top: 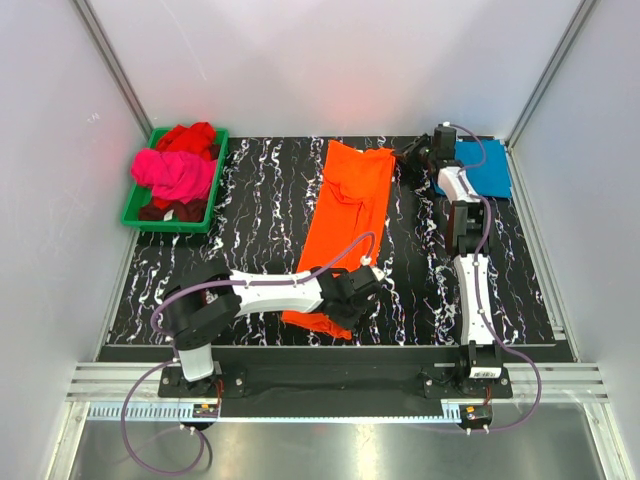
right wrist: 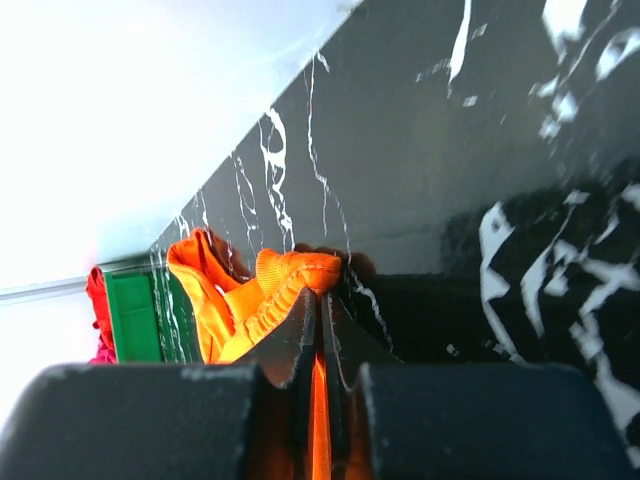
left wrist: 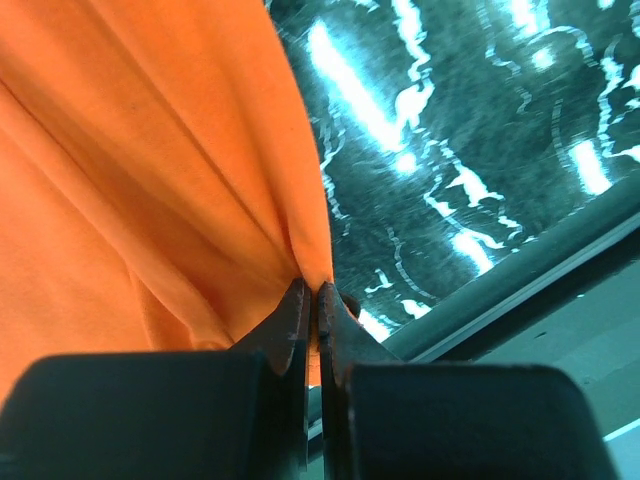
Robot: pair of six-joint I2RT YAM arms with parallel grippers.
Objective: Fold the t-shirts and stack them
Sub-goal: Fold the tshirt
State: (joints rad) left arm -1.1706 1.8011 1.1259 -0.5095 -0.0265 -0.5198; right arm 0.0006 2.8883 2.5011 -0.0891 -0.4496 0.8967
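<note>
An orange t-shirt (top: 345, 225) lies as a long narrow strip down the middle of the black marbled table (top: 260, 200). My left gripper (top: 348, 305) is shut on its near right edge; in the left wrist view the orange cloth (left wrist: 150, 180) is pinched between the jaws of that gripper (left wrist: 315, 292). My right gripper (top: 402, 158) is shut on the far right corner, with a bunched orange hem (right wrist: 290, 280) at the tips of that gripper (right wrist: 322, 292). A folded teal-blue t-shirt (top: 490, 168) lies at the back right. Magenta-pink (top: 178, 172) and red (top: 190, 137) t-shirts are heaped in the tray.
A green plastic tray (top: 135, 205) stands at the back left of the table. White walls close in the back and both sides. The table's front edge (left wrist: 520, 275) runs close by the left gripper. The right arm (top: 468, 260) stretches along the right side.
</note>
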